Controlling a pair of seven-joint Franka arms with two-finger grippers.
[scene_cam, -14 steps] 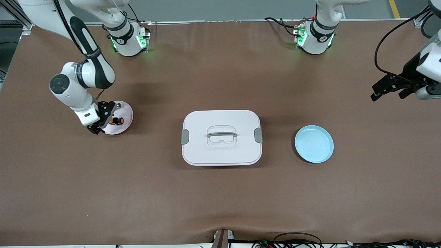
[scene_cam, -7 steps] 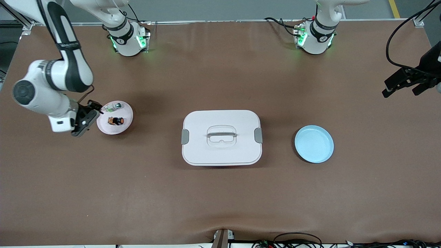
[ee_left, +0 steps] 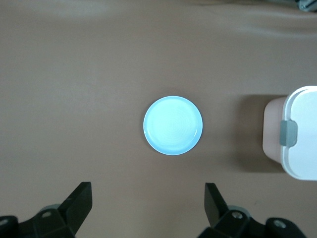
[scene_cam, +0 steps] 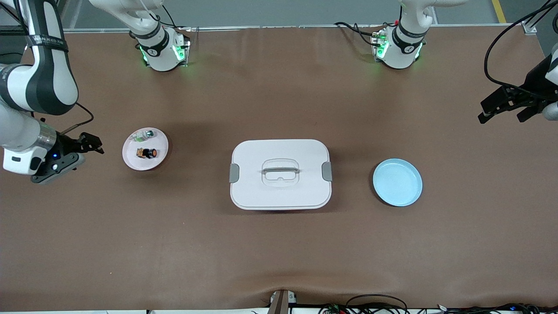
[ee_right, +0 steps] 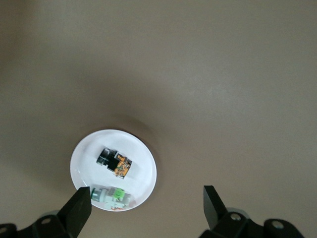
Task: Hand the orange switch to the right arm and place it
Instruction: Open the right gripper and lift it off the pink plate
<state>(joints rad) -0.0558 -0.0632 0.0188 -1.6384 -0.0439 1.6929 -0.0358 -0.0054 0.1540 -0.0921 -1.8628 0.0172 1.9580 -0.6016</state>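
Observation:
The orange switch (scene_cam: 147,153) lies on its side on a small white plate (scene_cam: 159,145) toward the right arm's end of the table. It also shows in the right wrist view (ee_right: 115,162), on that same plate (ee_right: 141,166). My right gripper (scene_cam: 93,144) is open and empty. It hangs over bare table beside the plate, toward the right arm's end; in its wrist view (ee_right: 146,194) the fingers stand wide apart. My left gripper (scene_cam: 501,114) is open and empty, up over the left arm's end of the table, and its wrist view (ee_left: 147,191) shows the light blue plate far below, between the fingers.
A small clear-white and green part (scene_cam: 144,136) lies on the same plate, also in the right wrist view (ee_right: 113,197). A white lidded box (scene_cam: 280,174) with a handle stands mid-table. A light blue plate (scene_cam: 397,182) lies beside it toward the left arm's end, also in the left wrist view (ee_left: 173,125).
My right gripper has drawn back from the white plate toward the right arm's end of the table, leaving the orange switch on the plate. My left gripper has shifted slightly.

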